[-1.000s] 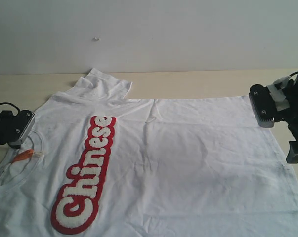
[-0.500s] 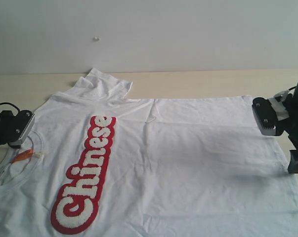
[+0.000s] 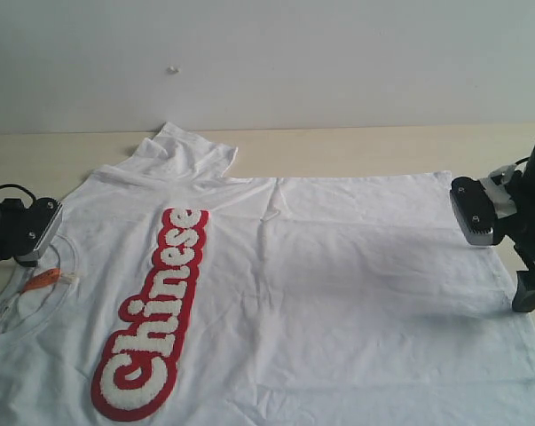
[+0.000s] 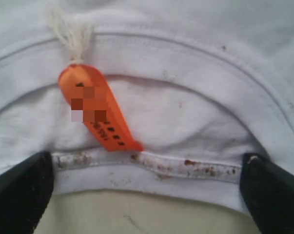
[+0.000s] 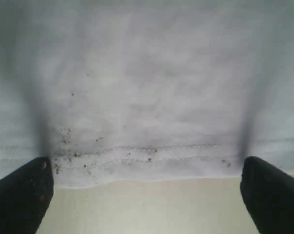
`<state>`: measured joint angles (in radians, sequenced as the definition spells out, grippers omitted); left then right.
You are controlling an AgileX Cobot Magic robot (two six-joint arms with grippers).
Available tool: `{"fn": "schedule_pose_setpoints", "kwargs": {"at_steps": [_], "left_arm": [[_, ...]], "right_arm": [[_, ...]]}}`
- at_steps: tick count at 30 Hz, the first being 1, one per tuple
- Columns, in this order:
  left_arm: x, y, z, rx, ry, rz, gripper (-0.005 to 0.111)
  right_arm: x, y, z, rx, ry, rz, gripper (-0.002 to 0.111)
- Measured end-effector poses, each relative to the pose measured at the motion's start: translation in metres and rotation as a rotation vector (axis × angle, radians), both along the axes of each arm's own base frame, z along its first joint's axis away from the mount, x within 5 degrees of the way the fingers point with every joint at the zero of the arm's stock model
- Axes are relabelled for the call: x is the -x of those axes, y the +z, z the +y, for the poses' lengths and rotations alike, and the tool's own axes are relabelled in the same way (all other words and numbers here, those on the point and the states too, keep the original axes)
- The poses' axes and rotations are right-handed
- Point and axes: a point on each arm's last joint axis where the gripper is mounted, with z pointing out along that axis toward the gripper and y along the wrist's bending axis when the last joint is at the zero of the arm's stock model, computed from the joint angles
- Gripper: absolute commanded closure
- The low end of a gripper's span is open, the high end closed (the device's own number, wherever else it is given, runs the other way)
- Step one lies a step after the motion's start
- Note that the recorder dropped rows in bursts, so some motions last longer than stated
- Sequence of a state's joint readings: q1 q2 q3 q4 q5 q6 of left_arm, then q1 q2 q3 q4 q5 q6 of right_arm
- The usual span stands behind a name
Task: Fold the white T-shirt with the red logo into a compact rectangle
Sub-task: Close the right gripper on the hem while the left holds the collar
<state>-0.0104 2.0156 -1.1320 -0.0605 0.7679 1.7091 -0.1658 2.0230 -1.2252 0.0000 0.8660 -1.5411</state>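
The white T-shirt (image 3: 338,284) lies spread flat on the table, neck to the left and hem to the right. The red logo (image 3: 156,311) runs crosswise on its left half. My left gripper (image 4: 147,173) is open and hovers low at the stained ribbed collar (image 4: 151,165), close to the orange neck tag (image 4: 95,109), its fingers (image 4: 20,190) straddling the collar's edge. At the opposite end, my right gripper (image 5: 147,173) is open over the speckled hem (image 5: 151,158), fingers (image 5: 271,192) wide apart on either side of the edge. Neither one holds cloth.
Bare beige tabletop (image 3: 356,146) lies beyond the shirt, bounded by a white wall (image 3: 294,53). One sleeve (image 3: 183,151) is bunched at the far side. The left arm (image 3: 23,231) and right arm (image 3: 515,222) stand at the shirt's two ends.
My right gripper has dropped lower and shifted slightly outward toward the hem edge. The left gripper and the shirt have not moved.
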Motion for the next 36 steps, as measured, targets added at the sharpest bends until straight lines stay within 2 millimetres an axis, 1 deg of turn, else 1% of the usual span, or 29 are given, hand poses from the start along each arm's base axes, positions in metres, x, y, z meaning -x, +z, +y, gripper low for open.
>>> {"fn": "schedule_pose_setpoints", "kwargs": {"at_steps": [5,8,11,36], "left_arm": [[0.0,0.0,0.0,0.0,0.0,0.0,0.002],[0.0,0.0,0.0,0.0,0.0,0.0,0.002],[0.0,0.0,0.0,0.0,0.0,0.0,0.002],[0.0,-0.001,0.001,-0.006,-0.006,0.006,0.002]], "right_arm": [[0.0,-0.001,0.001,-0.012,0.017,0.006,0.003],[0.002,-0.009,0.001,-0.022,0.022,0.049,0.003],[0.001,-0.011,0.001,-0.018,0.03,0.061,0.003],[-0.004,-0.011,-0.001,-0.005,0.04,0.026,0.003]]}}
